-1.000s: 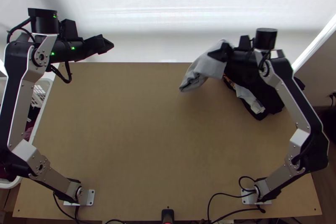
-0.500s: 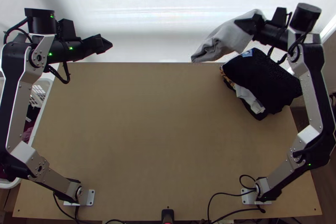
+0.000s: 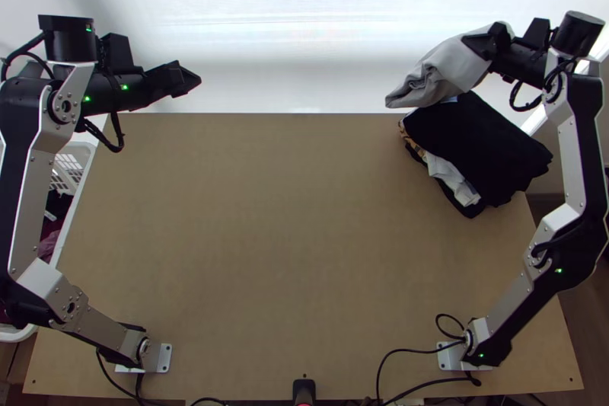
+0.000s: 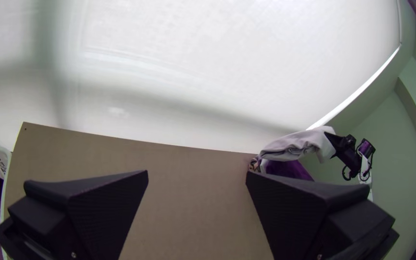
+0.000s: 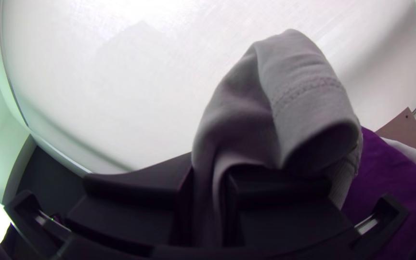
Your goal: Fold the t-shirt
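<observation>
At the table's far right corner: one grey shirt [image 3: 445, 75], clamped in the right gripper [image 3: 481, 45] and held up beside the far edge of a stack of dark cloth [image 3: 479, 151], which it partly overlaps in the top view. Condition: layered and creased, its loose end sagging toward the middle of the table's far edge; in the right wrist view the cloth passes between the two fingers, a stitched seam and a rolled, open fold beyond them.

Right arm: base at lower right, elbow bent outward near the right edge of the top view, forearm running up the picture to a raised wrist, gripper turned inward.

Left arm: base at lower left, elbow bent outward, long link rising along the left side; wrist near the table's far left corner, gripper [image 3: 195, 81] directed inward and holding nothing. In the left wrist view its fingers [image 4: 107, 202] stand wide apart.

Also listed: table [image 3: 266, 254], light brown, beneath both arms; white basket [image 3: 68, 166], at the left side, with dark red and black cloth in it.
</observation>
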`<action>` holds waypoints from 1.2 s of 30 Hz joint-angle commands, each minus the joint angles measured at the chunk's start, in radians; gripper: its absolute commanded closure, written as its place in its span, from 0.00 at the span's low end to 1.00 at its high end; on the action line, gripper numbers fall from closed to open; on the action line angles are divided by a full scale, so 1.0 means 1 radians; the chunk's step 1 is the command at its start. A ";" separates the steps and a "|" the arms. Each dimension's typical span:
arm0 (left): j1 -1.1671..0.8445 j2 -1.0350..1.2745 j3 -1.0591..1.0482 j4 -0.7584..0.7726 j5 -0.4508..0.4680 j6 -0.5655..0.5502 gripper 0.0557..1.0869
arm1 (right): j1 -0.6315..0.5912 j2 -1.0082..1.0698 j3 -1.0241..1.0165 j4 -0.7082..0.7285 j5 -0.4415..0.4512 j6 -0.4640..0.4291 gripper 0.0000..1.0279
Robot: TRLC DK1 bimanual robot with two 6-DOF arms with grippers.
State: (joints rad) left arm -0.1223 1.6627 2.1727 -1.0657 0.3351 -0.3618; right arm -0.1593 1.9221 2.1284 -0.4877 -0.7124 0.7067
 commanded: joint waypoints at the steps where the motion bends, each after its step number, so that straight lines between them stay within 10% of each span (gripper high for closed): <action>1: 0.006 -0.026 -0.011 0.010 -0.007 0.007 0.04 | -0.032 0.012 0.068 0.024 -0.022 -0.018 0.97; 36: -0.031 -0.021 -0.004 0.021 -0.027 -0.014 0.04 | -0.230 -0.201 -0.254 -0.212 -0.067 -0.219 0.97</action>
State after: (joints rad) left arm -0.1471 1.6627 2.1727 -1.0542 0.3122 -0.3656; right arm -0.3641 1.7885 1.9011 -0.6945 -0.7612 0.5365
